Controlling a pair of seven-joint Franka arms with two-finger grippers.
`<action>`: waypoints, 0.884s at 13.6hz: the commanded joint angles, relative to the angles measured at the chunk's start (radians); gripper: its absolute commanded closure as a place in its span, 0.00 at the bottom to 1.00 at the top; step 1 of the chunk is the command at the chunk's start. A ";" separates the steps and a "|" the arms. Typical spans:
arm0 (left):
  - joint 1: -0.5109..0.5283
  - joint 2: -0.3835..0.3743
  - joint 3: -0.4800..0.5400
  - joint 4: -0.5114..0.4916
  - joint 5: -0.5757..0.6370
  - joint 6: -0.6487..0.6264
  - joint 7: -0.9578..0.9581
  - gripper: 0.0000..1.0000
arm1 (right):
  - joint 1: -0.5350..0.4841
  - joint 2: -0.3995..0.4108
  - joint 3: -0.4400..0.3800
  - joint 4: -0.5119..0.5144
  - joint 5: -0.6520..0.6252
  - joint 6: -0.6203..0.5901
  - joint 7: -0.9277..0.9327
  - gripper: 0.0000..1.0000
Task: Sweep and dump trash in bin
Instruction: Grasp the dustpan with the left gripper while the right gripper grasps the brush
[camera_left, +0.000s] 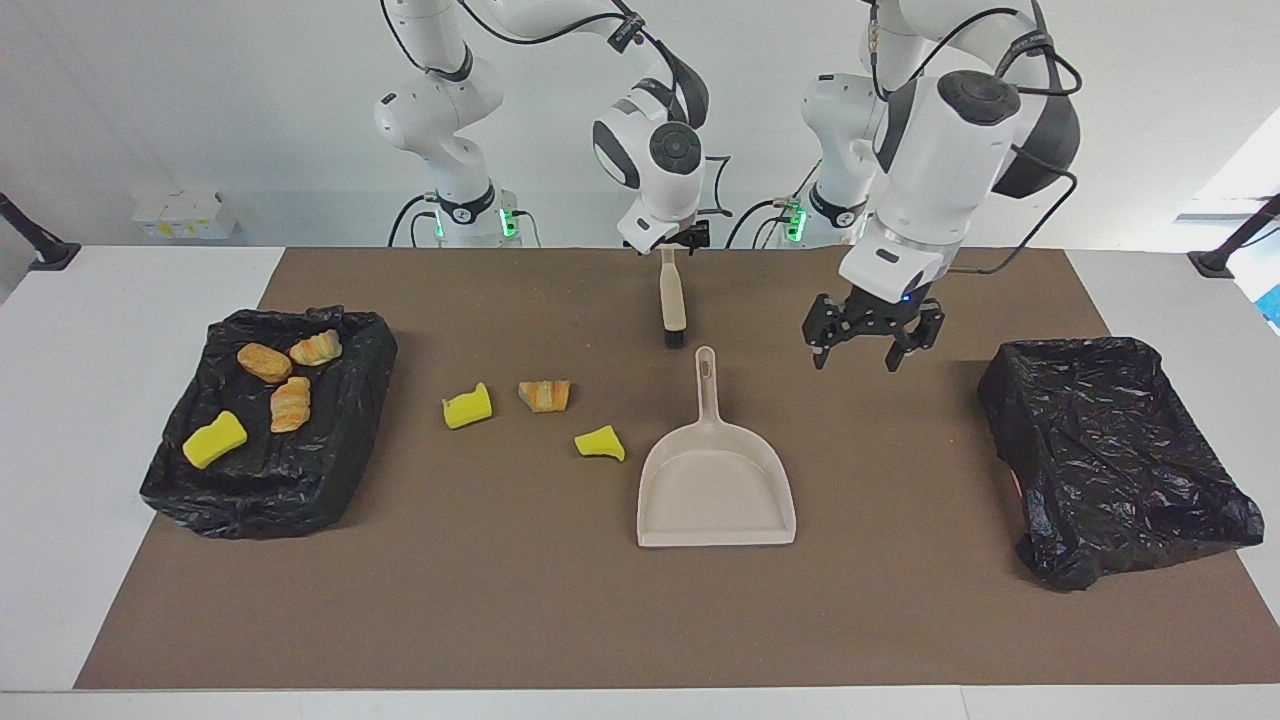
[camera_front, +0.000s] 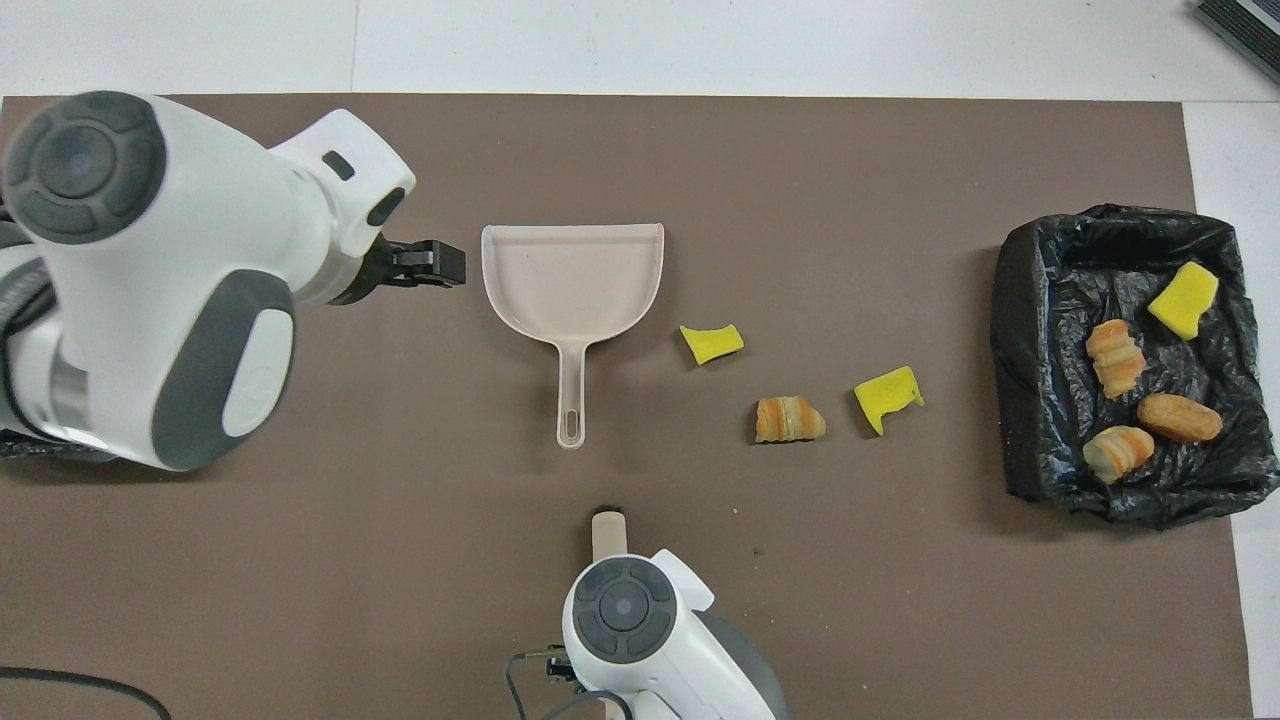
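Three pieces of trash lie loose on the brown mat: a yellow chunk (camera_left: 467, 407) (camera_front: 887, 397), a tan pastry lump (camera_left: 545, 395) (camera_front: 790, 420) and a second yellow chunk (camera_left: 600, 443) (camera_front: 712, 342) beside the beige dustpan (camera_left: 715, 495) (camera_front: 572, 275). Several more pieces lie in the black-lined bin (camera_left: 250, 490) (camera_front: 1020, 330) at the right arm's end. The beige brush (camera_left: 672, 300) (camera_front: 608, 528) lies flat, nearer the robots than the dustpan's handle. My right gripper (camera_left: 675, 243) hangs open over the brush's handle end, not gripping it. My left gripper (camera_left: 868, 355) (camera_front: 432, 264) hovers open over the mat beside the dustpan.
A second black-lined bin (camera_left: 1110, 450) sits at the left arm's end with nothing showing in it. Small white boxes (camera_left: 180, 213) stand off the mat near the right arm's base. Black clamps (camera_left: 40, 250) mark the table's corners.
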 joint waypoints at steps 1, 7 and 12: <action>-0.078 0.056 0.016 -0.061 0.007 0.113 -0.088 0.00 | 0.029 -0.086 -0.002 -0.119 0.028 0.051 0.003 0.00; -0.167 0.109 0.014 -0.174 0.007 0.246 -0.108 0.00 | 0.057 -0.099 -0.002 -0.144 0.033 0.061 0.011 0.28; -0.187 0.110 0.013 -0.205 0.007 0.276 -0.107 0.00 | 0.076 -0.085 -0.002 -0.143 0.042 0.090 -0.003 0.58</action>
